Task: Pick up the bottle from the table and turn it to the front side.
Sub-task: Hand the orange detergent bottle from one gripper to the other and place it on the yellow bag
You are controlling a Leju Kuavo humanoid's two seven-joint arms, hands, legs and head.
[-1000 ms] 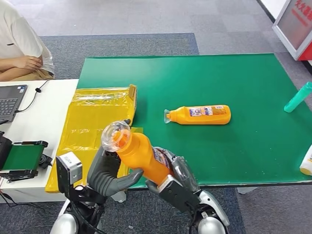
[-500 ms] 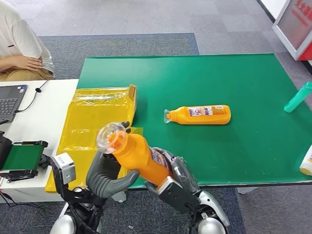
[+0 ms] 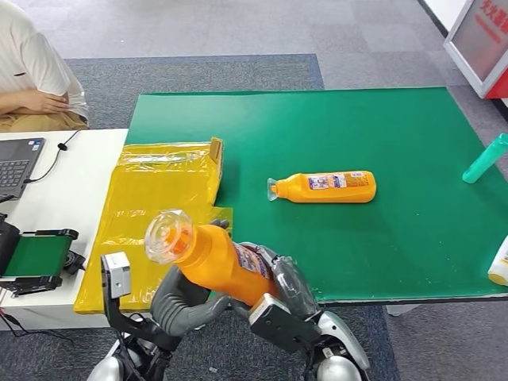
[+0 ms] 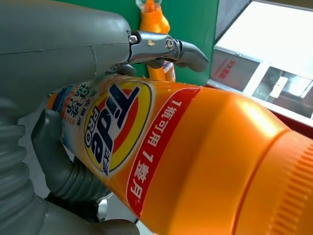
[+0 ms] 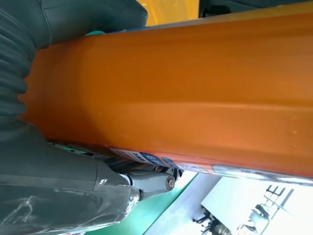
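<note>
Held bottle: an orange bottle [image 3: 216, 258] with a clear cap [image 3: 162, 236] is up off the green table [image 3: 371, 127], tilted, cap end raised past the left fingers and base end sunk into the right fingers.
Right hand: the right hand [image 3: 284, 290] wraps the lower body of the bottle, fingers curled close round it; in the right wrist view the orange wall lies flat against the palm and a metal-tipped finger [image 5: 155, 182] presses along its labelled side.
Left hand: the left hand [image 3: 182, 302] sits under the bottle's upper body, fingers bent up against its underside; it seems to cup the bottle rather than clamp it, though how firmly it holds I cannot tell.
Label: in the left wrist view the round logo label [image 4: 114, 122] faces the camera, between the thumb and the darker fingers [image 4: 55, 152].
Second bottle: another orange bottle [image 3: 323, 187] lies on its side on the table, well beyond both sets of fingers, cap toward the yellow bag [image 3: 155, 198].
Yellow bag: it lies flat just beyond the left fingers, across the edge of the green table and a white table [image 3: 66, 190].
Person: a person [image 3: 30, 71] sits at the far side of the white table, beside a laptop [image 3: 18, 163].
</note>
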